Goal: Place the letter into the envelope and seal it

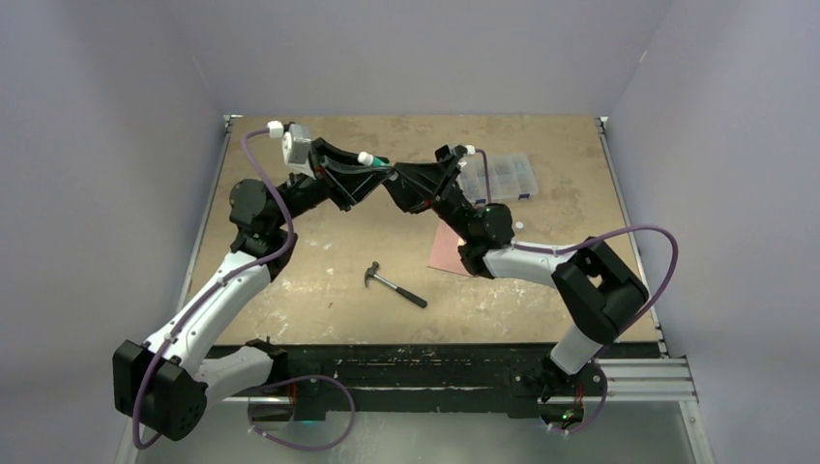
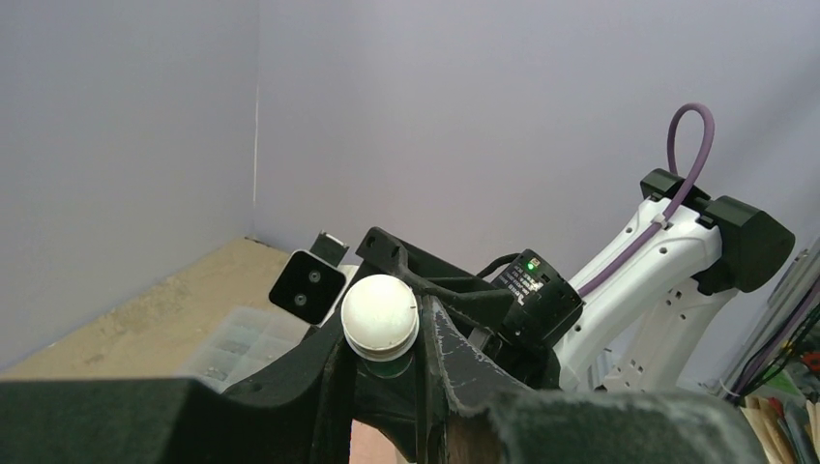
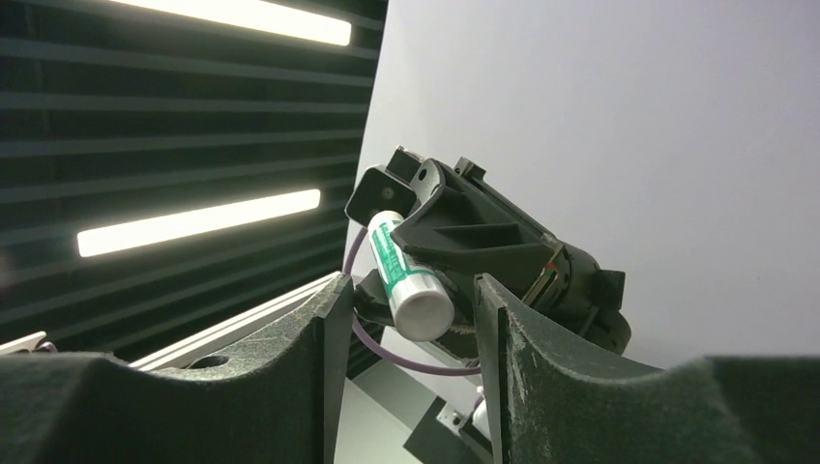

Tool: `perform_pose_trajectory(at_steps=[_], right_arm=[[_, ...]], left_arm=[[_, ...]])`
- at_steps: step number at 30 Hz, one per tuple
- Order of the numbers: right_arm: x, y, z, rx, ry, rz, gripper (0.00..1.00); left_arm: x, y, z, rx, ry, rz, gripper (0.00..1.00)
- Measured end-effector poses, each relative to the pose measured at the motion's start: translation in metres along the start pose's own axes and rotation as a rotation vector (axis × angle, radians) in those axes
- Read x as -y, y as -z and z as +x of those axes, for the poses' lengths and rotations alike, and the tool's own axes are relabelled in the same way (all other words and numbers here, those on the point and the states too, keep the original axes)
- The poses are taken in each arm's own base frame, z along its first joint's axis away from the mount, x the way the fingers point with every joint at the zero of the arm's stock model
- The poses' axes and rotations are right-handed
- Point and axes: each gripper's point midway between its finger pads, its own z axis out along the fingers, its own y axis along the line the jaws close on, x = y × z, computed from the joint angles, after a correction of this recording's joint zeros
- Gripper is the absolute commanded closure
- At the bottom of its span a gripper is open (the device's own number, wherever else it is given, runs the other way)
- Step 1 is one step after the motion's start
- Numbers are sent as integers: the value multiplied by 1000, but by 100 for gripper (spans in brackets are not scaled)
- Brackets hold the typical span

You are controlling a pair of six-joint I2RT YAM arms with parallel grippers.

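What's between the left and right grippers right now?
A glue stick: the left gripper grips its body, and its end sits between the open fingers of the right gripper, gaps either side. Clearest in the right wrist view.

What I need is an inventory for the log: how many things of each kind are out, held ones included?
Hammer: 1
Clear compartment box: 1
Pink paper sheet, partly hidden: 1
Glue stick: 1
Small white cap: 1
Total: 5
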Motion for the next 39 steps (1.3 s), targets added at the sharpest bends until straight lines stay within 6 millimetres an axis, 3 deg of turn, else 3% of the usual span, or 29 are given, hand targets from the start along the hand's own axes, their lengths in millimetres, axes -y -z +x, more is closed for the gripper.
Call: perform_pose_trajectory(at_steps=[6,11,13,18,21,25,31,39], right_arm=[[-3,-1,0,0,-3,-7,78],[-5,-1,0,2,-9,-12,89],[-4,-1,0,5,-11,-12,92],[-5,-1,-2,17,-8,-13,96],[-5,3,0,21,-3,-8,97],[-8,13,4,22,13,4,98],[-21,22,13,3,116,3,99],[-10,25,9,9,356,133,100]], left_arm=[[1,-2,1,8,20,20,100],[3,-2,-1,20,33,25,99],[2,-1,-1,24,33,23,86],[0,-1,-1,31,42,7,42],[-8,0,5,12,71,-37,32],[-14,-2,8,-75,95,-76,28],[-2,0,7,-228,137,-74,24],[-9,12,20,-286,280,-148,22]])
